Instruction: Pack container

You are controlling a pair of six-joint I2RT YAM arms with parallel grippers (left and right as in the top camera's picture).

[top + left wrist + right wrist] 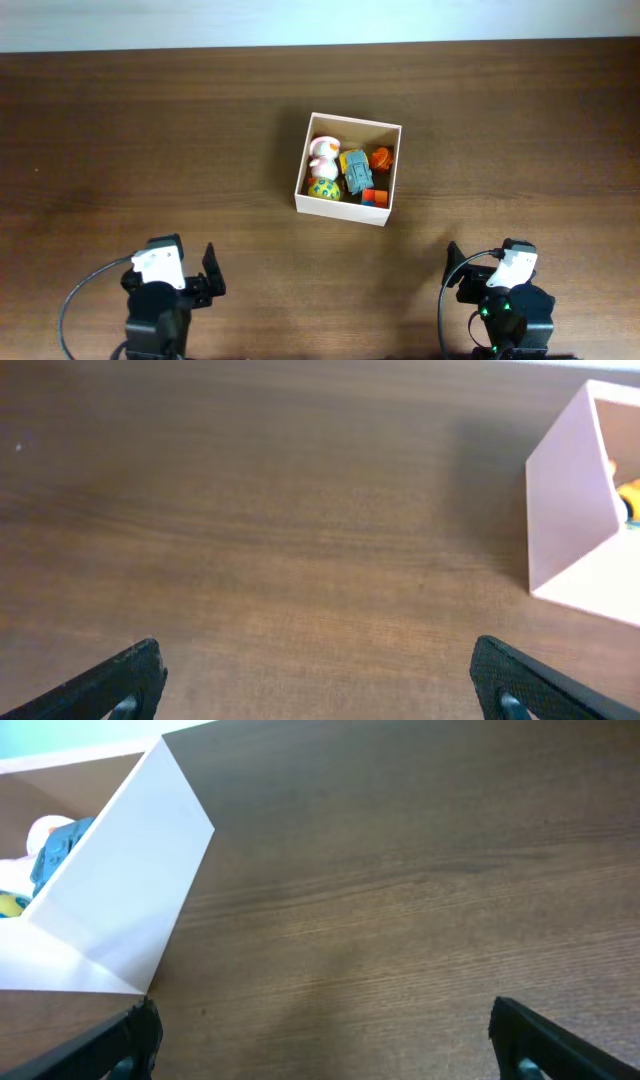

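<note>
The container (345, 207), a shallow square box with cream-white walls, stands at the table's middle. Inside lie several small toys: a white and pink figure (323, 152), a yellow-green ball (324, 188), a blue toy (356, 170), an orange one (380, 158) and a red-orange block (374, 197). The box's corner shows in the left wrist view (570, 530) and the right wrist view (110, 910). My left gripper (210, 272) is open and empty at the front left (318, 680). My right gripper (452, 270) is open and empty at the front right (320, 1040).
The dark wooden table (150, 150) stretches to a pale back edge (320, 20). Nothing else lies on it outside the box.
</note>
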